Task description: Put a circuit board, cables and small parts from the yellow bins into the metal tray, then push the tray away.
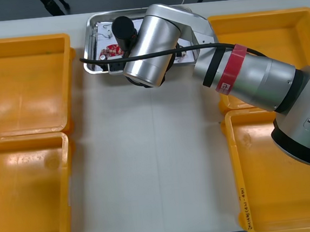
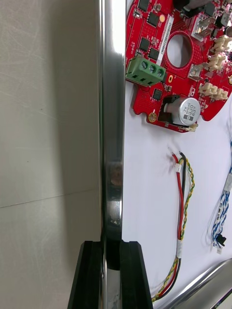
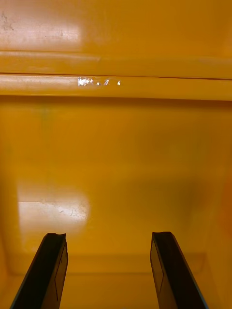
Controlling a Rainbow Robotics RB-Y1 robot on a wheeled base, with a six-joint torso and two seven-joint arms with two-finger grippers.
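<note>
The metal tray lies at the far middle of the table, white inside, largely covered by my right arm. My right gripper is shut on the tray's near rim, with one finger on each side of the shiny edge. Inside the tray lie a round red circuit board, a red and yellow cable and a blue and white cable. The board also peeks out beside the wrist in the front view. My left gripper hangs open over the floor of a yellow bin.
Two yellow bins stand at the left and two at the right. The light table runs between them, from the tray to the front edge.
</note>
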